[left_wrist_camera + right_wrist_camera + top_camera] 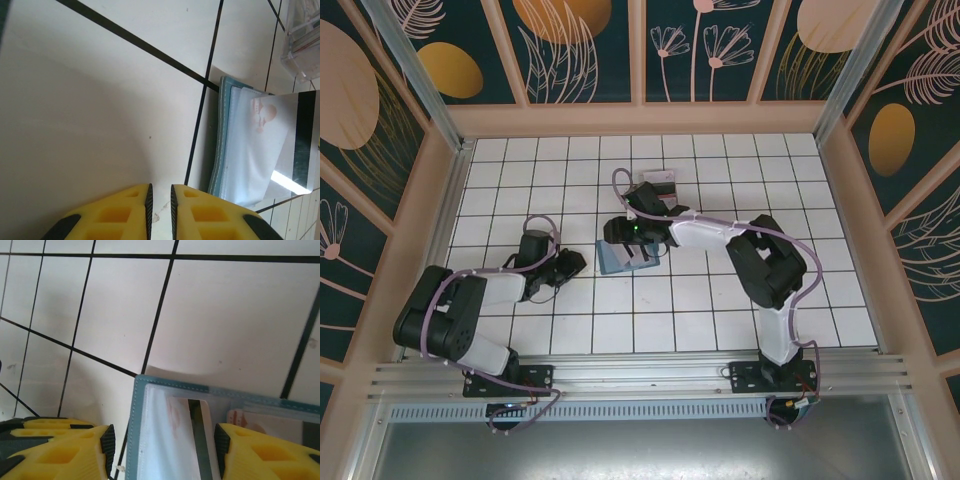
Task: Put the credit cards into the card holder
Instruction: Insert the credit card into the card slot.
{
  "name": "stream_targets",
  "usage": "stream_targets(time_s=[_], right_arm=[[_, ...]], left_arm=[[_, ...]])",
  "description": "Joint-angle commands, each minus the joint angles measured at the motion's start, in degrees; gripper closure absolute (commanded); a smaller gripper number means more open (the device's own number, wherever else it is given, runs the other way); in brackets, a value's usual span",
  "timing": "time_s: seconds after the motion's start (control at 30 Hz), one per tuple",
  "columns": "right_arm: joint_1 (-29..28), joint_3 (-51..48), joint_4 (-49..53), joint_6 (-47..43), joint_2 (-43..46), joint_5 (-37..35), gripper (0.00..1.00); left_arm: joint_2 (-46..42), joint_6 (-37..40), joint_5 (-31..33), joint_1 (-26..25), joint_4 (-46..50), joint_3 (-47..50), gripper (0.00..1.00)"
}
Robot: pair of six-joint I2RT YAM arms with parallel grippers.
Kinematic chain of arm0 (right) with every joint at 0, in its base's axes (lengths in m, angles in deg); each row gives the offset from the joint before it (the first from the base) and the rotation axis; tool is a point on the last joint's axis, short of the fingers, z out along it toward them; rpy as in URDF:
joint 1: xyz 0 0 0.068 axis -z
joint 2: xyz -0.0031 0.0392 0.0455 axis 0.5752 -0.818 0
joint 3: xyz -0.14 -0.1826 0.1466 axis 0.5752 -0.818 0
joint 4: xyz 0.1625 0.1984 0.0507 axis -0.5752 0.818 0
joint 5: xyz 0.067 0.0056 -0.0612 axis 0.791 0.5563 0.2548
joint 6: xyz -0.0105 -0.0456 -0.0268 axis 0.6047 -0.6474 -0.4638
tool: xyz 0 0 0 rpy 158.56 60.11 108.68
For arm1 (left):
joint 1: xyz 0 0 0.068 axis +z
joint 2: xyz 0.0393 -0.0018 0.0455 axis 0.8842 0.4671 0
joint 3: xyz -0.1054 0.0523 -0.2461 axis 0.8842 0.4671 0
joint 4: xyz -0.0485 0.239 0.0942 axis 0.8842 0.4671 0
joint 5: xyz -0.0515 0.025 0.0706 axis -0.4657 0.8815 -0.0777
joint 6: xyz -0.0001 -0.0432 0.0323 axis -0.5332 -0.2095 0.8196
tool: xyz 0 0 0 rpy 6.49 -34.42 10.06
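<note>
On the white tiled table [520, 330], a little left of centre, the card holder [611, 263] lay flat as a small teal-blue patch. The right gripper [638, 254] hung over its far edge and hid that part from the overhead camera. From that height we could make out pale cards with dark stripes on it. Near it, farther from the arms, stood the clear tray [657, 185], its contents too small to read.

Through the right wrist camera the holder lay open directly under the yellow fingers. Its stitched teal edge and cloudy plastic pockets ran out of the bottom of the picture. The jaws stood wide apart, one to each side of a pocket, with nothing gripped. We could not tell whether either pad touched the holder. Behind the cloudy plastic sat a striped card [197, 432], its dark stripe plain but its lower end cut off. A second card [250, 418] with reddish print showed beside it, partly covered by the right-hand finger.

The left gripper [568, 266] sat near the holder's left edge, over bare tile. In its own camera the fingers were barely parted, with only tile showing in the thin slit between the pads, so it held nothing. To their right we saw the holder's edge and a pale card [270, 150] with a dark stripe and a small reddish picture. Glare crossed its lower corner, and we could not judge how deep it sat in a pocket. A corner of the tray showed blurred at the top right, cut off by the frame.
</note>
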Motion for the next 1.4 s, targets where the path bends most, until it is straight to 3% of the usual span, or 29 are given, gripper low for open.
stream_targets(time_s=[0.0, 0.27, 0.73, 0.97, 1.13, 1.3, 1.37], right_arm=[[1.5, 0.3, 4.7, -2.6, 2.1, -1.1, 0.45], [2.1, 0.2, 6.9, -3.8, -0.3, 0.0, 0.57], [0.3, 0.1, 8.5, -2.9, -4.2, 0.4, 0.55], [-2.3, 1.7, 8.6, -1.8, -4.4, 1.9, 0.55], [-4.0, 2.2, 9.2, -1.0, -4.0, 3.1, 0.55], [-4.4, 0.5, 4.0, 1.5, -3.9, 10.4, 0.55], [-4.2, 0.4, 5.2, 0.0, -2.1, 6.5, 0.55]], left_arm=[[2.0, -0.1, -2.2, -0.7, -0.5, -1.6, 0.81], [5.5, -0.7, -3.2, -1.6, -2.8, -3.2, 0.82], [10.6, -2.6, -4.1, -5.2, -5.8, -6.2, 0.86], [12.1, -3.9, -4.2, -5.8, -8.5, -5.2, 1.00], [13.2, -4.7, -4.2, -6.2, -10.2, -4.9, 1.00], [13.4, -5.2, -4.7, -6.5, -10.9, -5.2, 1.00], [13.1, -4.0, -4.2, -6.5, -9.1, -5.7, 1.00]])
